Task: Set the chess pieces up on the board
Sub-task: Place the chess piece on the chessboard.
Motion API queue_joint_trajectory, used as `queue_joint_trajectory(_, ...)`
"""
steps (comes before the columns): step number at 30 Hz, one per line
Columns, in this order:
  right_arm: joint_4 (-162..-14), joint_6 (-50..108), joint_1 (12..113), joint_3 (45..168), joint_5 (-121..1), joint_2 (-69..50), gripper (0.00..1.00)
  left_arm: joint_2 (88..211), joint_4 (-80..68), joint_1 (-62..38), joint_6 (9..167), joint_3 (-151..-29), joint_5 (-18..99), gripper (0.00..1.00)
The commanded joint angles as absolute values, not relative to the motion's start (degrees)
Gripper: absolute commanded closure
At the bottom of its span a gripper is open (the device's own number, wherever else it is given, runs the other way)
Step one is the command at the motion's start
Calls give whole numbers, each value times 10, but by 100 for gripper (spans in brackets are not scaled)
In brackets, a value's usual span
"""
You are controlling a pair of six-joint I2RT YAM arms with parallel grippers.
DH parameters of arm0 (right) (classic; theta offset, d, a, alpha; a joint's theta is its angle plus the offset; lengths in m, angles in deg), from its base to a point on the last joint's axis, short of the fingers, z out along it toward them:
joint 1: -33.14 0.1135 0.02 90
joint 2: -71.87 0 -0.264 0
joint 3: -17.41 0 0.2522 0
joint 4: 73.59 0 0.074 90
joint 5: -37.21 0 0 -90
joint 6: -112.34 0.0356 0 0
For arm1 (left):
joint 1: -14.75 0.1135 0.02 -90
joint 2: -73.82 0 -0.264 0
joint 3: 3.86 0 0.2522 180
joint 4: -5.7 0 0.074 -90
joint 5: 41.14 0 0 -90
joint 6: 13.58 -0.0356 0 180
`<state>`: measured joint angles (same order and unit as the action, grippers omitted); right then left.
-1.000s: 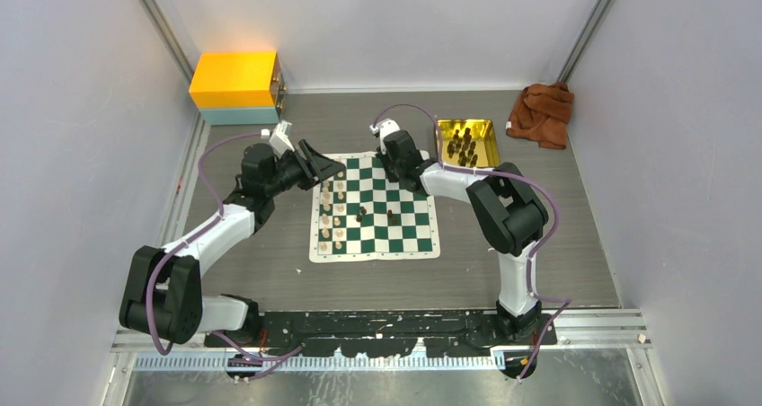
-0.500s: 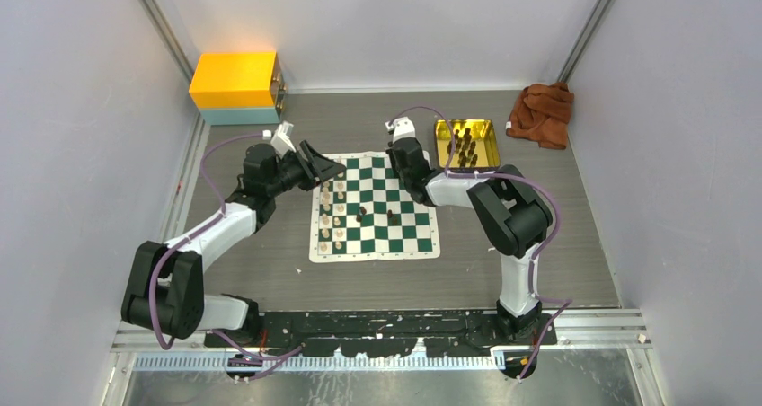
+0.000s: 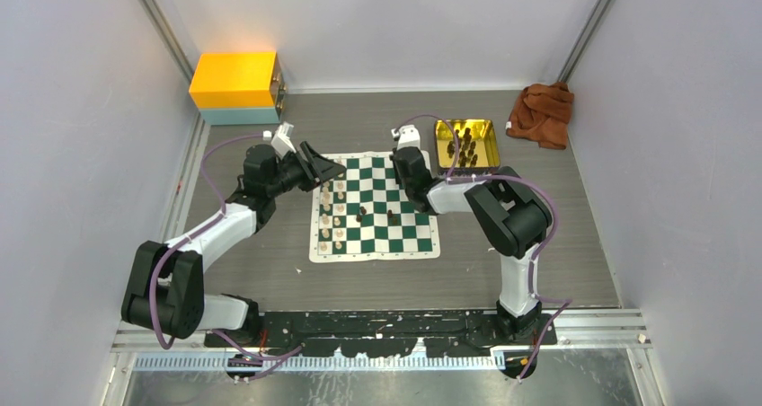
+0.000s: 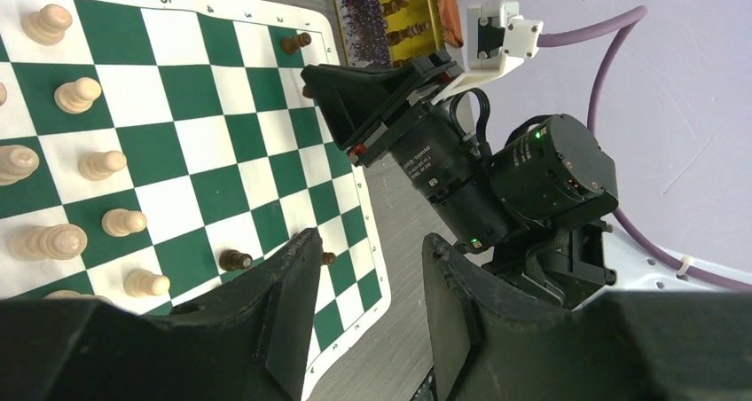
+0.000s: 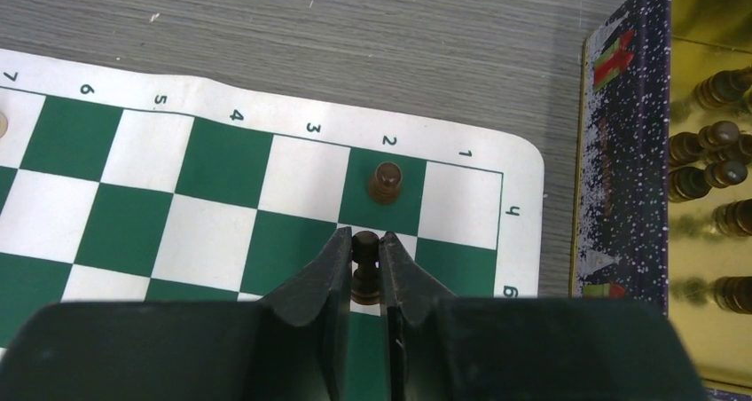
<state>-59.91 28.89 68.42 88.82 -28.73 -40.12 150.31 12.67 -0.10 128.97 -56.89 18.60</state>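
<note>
**Grey tabletop, dark pawn in the right pinch**

Wood-grain table (image 3: 270,253) carries a yellow box (image 3: 234,78) far left. Left gripper (image 4: 368,250) hovers by the far left corner of the board (image 3: 373,255), fingers spread, nothing between them. That green-and-white mat lies centred, cream pieces (image 3: 331,217) lining its two left files (a dark pair (image 3: 360,214) stands mid-board). Right gripper (image 5: 364,250) pinches a dark pawn (image 5: 364,239) near the far right corner, just beside another dark pawn (image 5: 387,183). A gold tray (image 3: 492,145) of dark pieces (image 3: 463,144) and a brown cloth (image 3: 541,112) follow.
</note>
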Motion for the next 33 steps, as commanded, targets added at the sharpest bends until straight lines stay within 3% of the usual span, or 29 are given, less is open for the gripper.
queue_joint_trajectory(1,-551,307,689,879,-266,-362,99,1496,158,3,1290,-568,175,53)
queue_joint_trajectory(18,-532,332,711,835,-242,-348,99,1488,149,3,1285,-562,176,53)
queue_joint_trajectory(33,-493,339,729,793,-212,-351,92,1484,138,3,1277,-561,174,53)
